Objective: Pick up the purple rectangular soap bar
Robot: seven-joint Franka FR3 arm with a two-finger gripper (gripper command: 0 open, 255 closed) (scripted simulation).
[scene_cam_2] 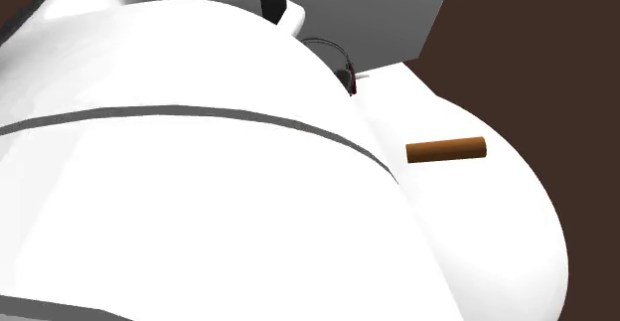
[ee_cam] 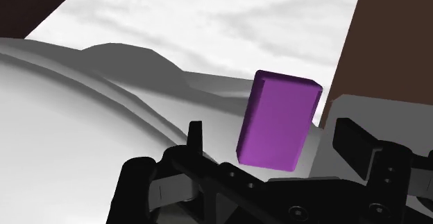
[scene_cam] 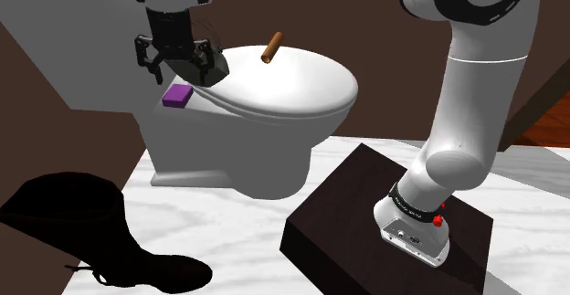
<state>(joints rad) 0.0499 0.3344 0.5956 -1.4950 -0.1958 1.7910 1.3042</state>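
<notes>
The purple rectangular soap bar (scene_cam: 177, 95) lies flat on the white toilet's rim (scene_cam: 212, 104), at the lid's left side in the shoulder view. My black gripper (scene_cam: 178, 68) hangs just above it, fingers spread open and pointing down, not touching the bar. Seen from the wrist, the soap bar (ee_cam: 277, 118) stands ahead of the gripper (ee_cam: 276, 143), in line with the gap between the left finger (ee_cam: 196, 136) and the right finger (ee_cam: 355, 143). Nothing is held.
A brown cylinder (scene_cam: 271, 49) (scene_cam_2: 445, 150) rests on the closed toilet lid (scene_cam: 292, 83). A black boot (scene_cam: 100, 238) stands on the marble floor (scene_cam: 228, 238) at the shoulder view's lower left. The dark stand (scene_cam: 356, 202) is at the lower right. Brown walls surround the toilet.
</notes>
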